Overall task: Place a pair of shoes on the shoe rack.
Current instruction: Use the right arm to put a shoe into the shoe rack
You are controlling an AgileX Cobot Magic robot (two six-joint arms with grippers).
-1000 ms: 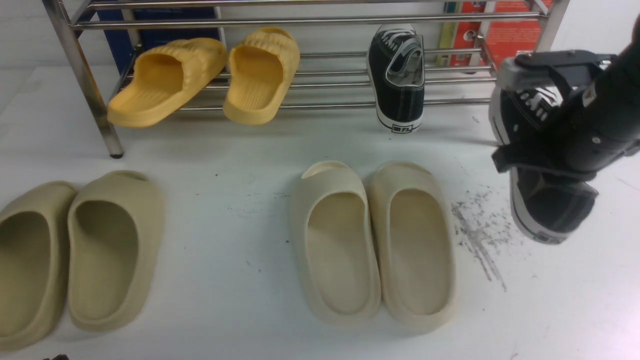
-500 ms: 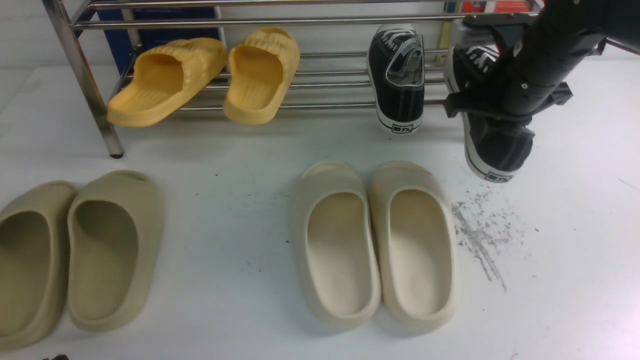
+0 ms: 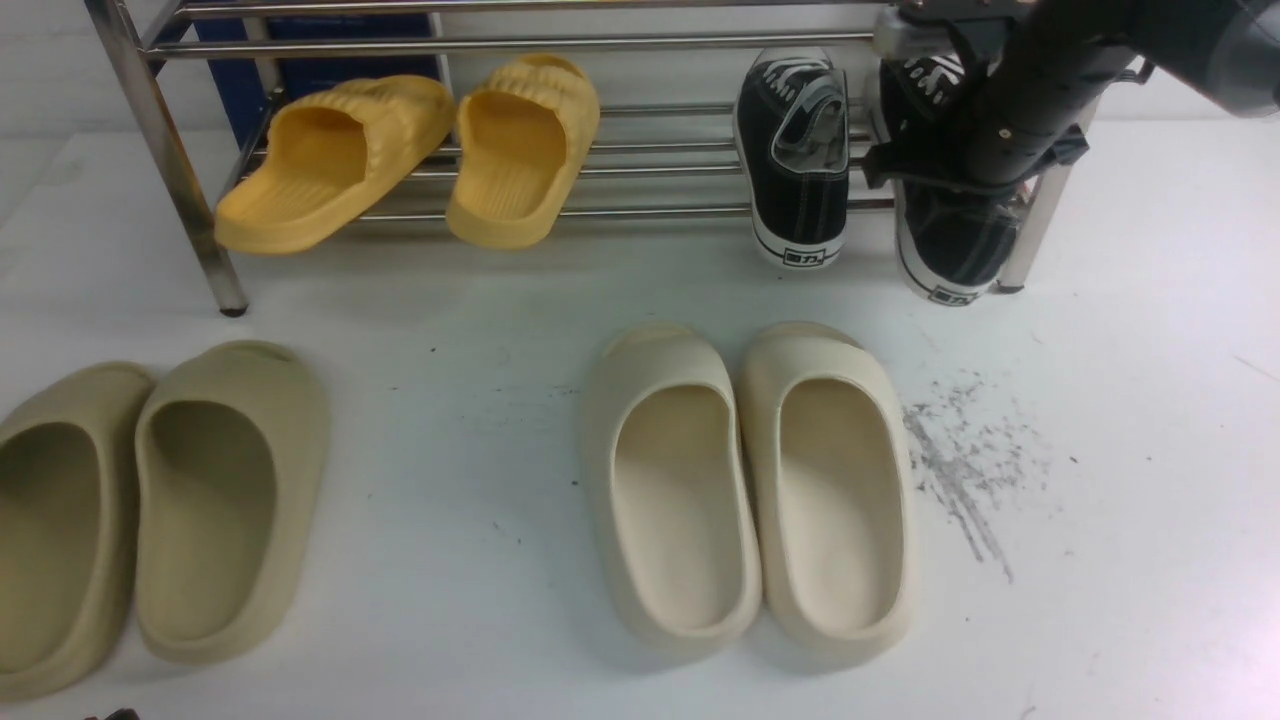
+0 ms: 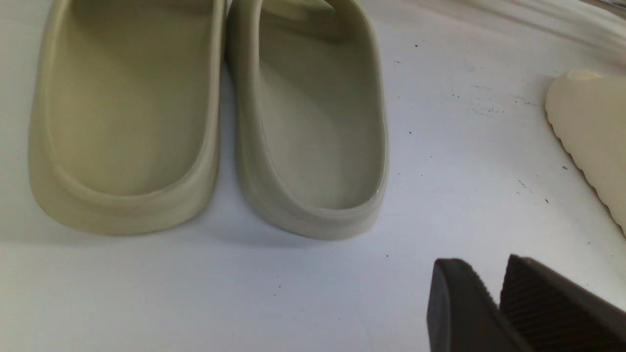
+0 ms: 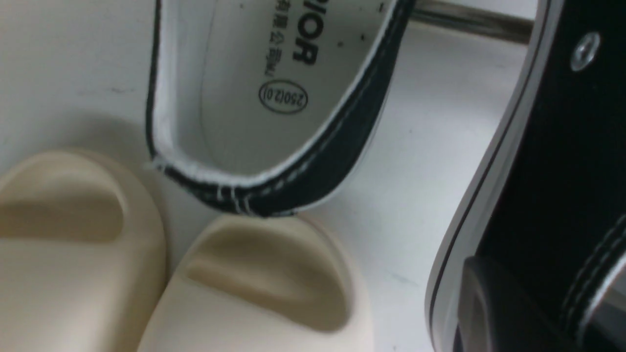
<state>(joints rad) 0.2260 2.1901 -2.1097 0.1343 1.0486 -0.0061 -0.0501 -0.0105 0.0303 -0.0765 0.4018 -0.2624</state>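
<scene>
One black sneaker (image 3: 795, 150) lies on the low tier of the steel shoe rack (image 3: 640, 42), heel toward me; it also shows in the right wrist view (image 5: 274, 98). My right gripper (image 3: 965, 165) is shut on the second black sneaker (image 3: 950, 240), holding it at the rack's right end beside the first, toe over the rods and heel low by the table. In the right wrist view one finger (image 5: 489, 303) presses its black side (image 5: 562, 146). My left gripper (image 4: 494, 293) is partly open and empty above the table, near the olive slides.
Two yellow ribbed slippers (image 3: 400, 150) sit on the rack's left part. A cream pair of slides (image 3: 750, 490) lies mid-table, and an olive pair (image 3: 150, 510) at the front left. The rack's right leg (image 3: 1035, 225) stands just beside the held sneaker. Dark scuff marks (image 3: 960, 470) at right.
My right gripper has carried the second sneaker from the right front of the table back and leftward to the rack's right end, next to the first sneaker.
</scene>
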